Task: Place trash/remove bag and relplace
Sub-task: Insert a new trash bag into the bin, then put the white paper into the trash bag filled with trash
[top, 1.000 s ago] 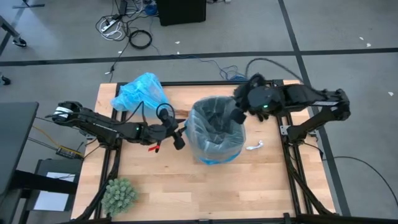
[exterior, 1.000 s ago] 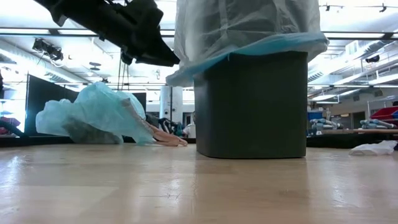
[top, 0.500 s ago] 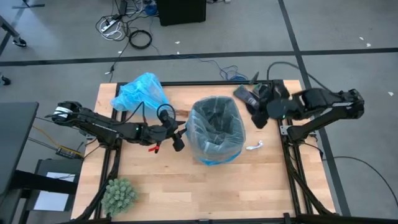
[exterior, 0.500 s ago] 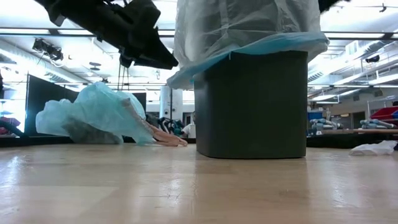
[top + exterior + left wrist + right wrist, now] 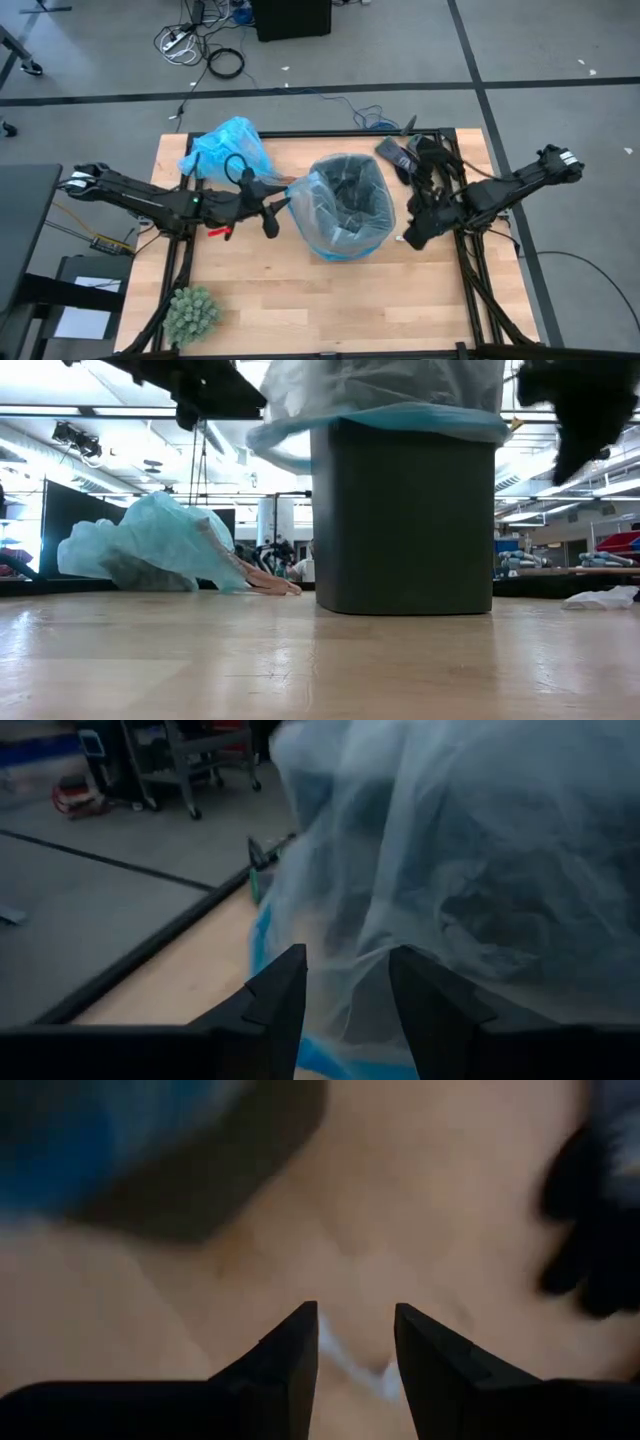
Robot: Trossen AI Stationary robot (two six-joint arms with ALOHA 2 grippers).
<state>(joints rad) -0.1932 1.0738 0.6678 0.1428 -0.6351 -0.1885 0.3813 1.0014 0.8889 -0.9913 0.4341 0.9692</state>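
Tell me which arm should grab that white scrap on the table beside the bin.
Right. The right gripper hangs open just above the white scrap, which shows between its fingers. The left gripper is across the bin, at the liner.
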